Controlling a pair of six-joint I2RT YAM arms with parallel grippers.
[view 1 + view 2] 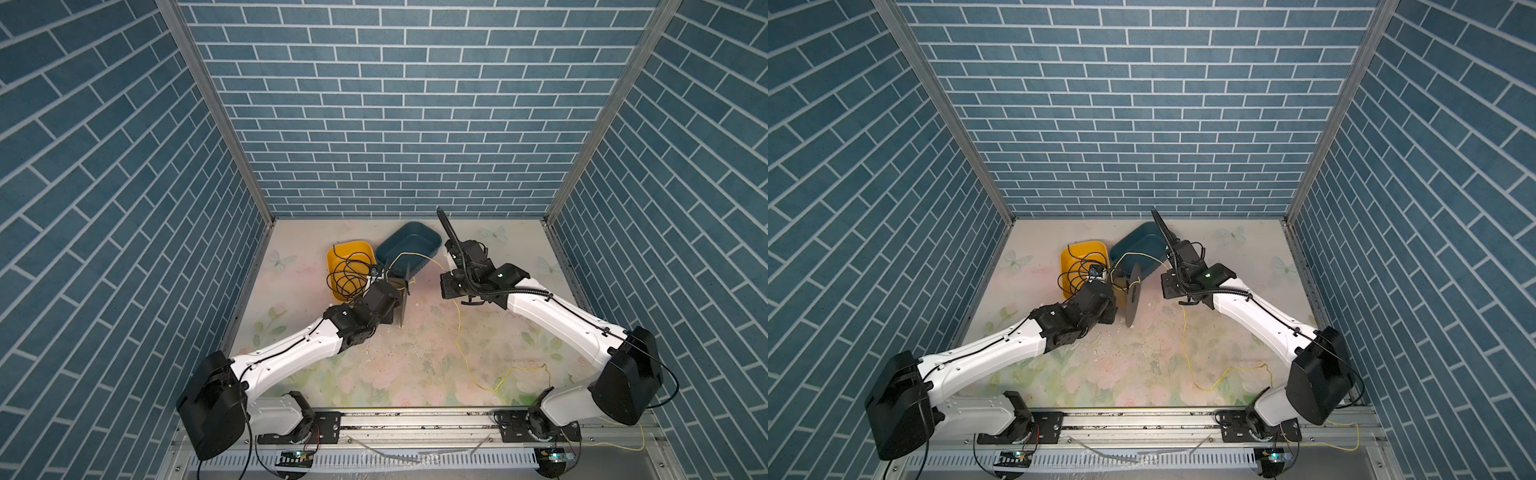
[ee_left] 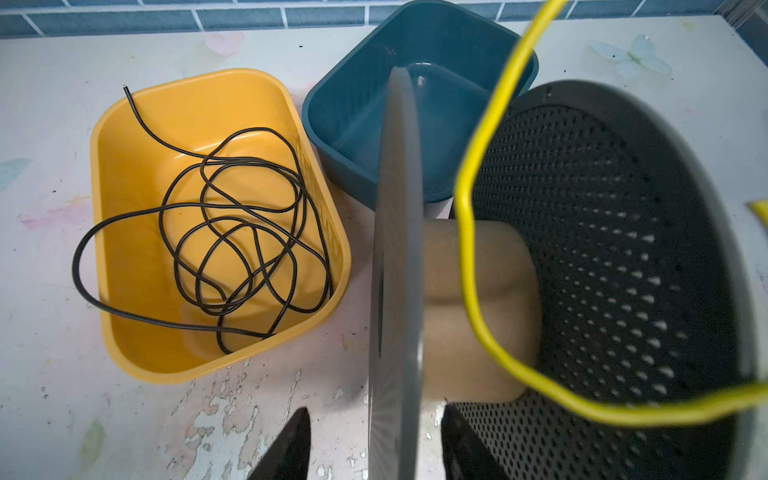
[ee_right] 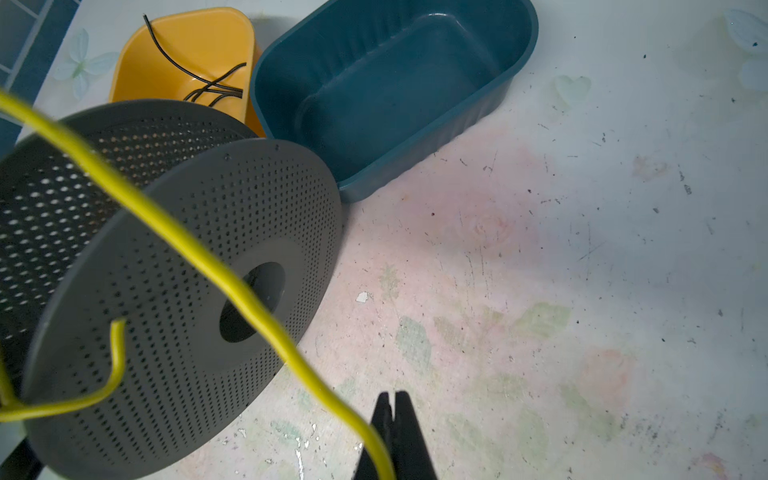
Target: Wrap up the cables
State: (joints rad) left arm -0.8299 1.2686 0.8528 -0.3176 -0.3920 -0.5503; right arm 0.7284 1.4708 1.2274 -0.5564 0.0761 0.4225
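A yellow cable (image 1: 460,332) runs from a grey perforated spool (image 1: 405,297) through the air to my right gripper (image 3: 390,399), then hangs down and trails over the table toward the front right. That gripper is shut on the cable (image 3: 199,249), which passes its fingertips. The spool (image 2: 395,249) stands on edge on the table, with the cable's loose end curling over its far flange. My left gripper (image 2: 375,409) is open. Its fingers (image 2: 297,444) straddle the near flange without touching it.
A yellow bin (image 1: 337,254) holding a tangle of black wire (image 1: 349,276) sits behind the left arm, close to the spool. A dark blue empty bin (image 1: 432,239) stands beside it. The cable's tail (image 1: 623,448) crosses the front rail at the right.
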